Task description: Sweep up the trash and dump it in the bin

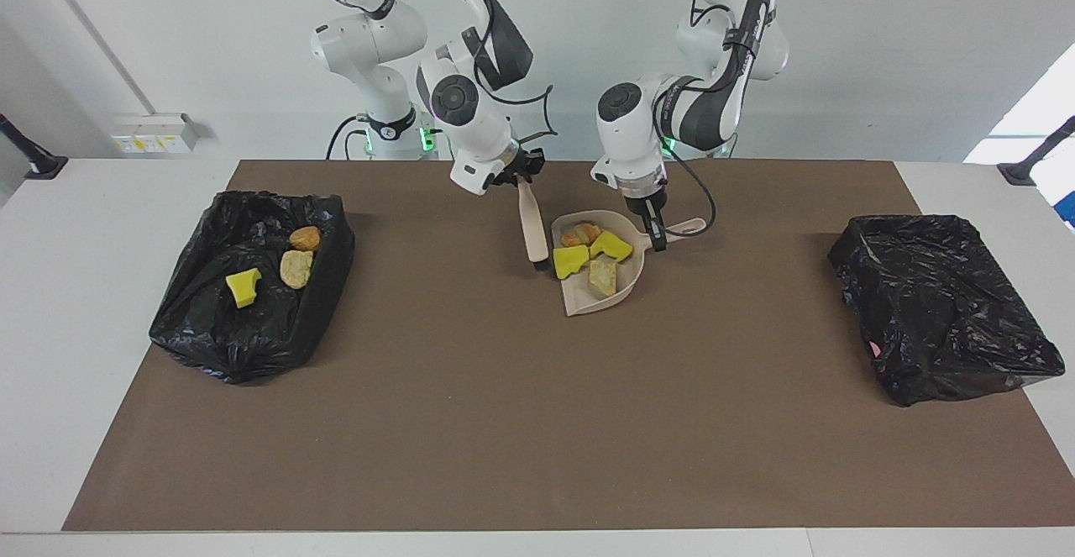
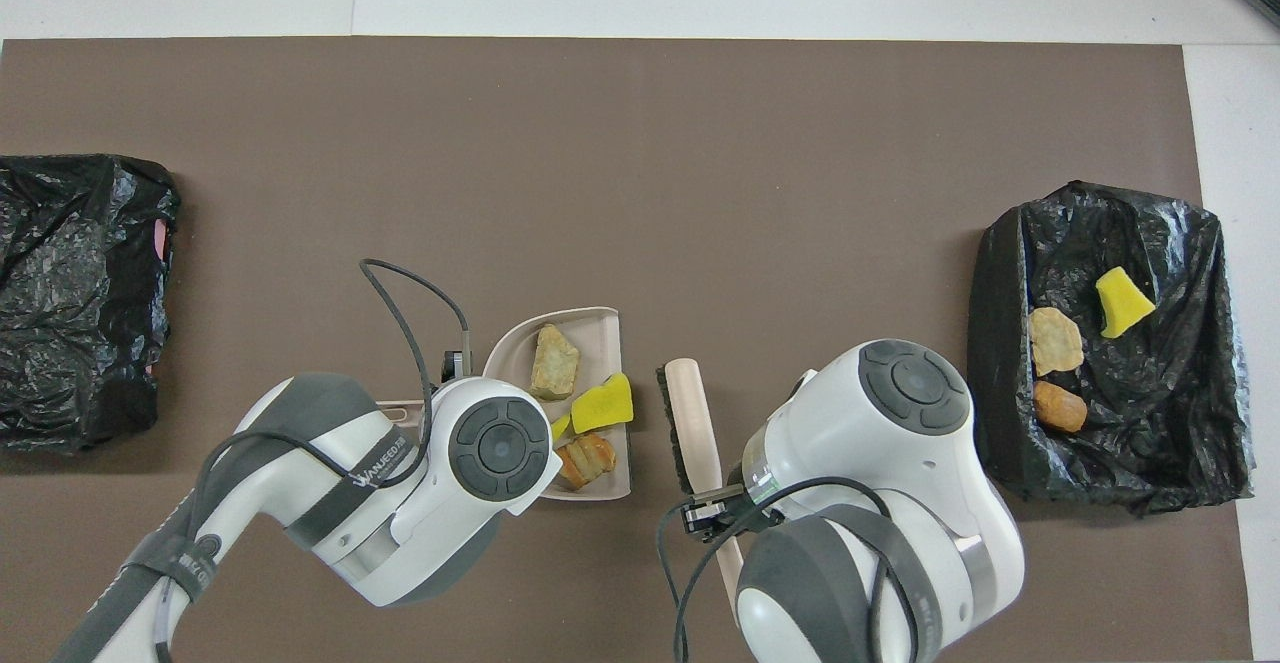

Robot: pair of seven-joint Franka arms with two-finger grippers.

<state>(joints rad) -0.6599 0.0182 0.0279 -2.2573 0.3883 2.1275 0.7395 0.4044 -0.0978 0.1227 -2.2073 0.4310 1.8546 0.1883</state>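
Three pieces of trash [image 1: 281, 267] already lie in the black-lined bin [image 1: 252, 288] at the right arm's end of the counter [image 1: 504, 423]. Four pieces [image 1: 592, 254] sit in the dustpan [image 1: 600, 263] mid-counter, its handle apparently clamped by the left gripper [image 1: 655, 233]. The right gripper [image 1: 516, 177] is clamped on the brush [image 1: 532, 229], beside the pan. Dumping this load remains.

"WANJEED" lettering on left arm [image 2: 330, 483]
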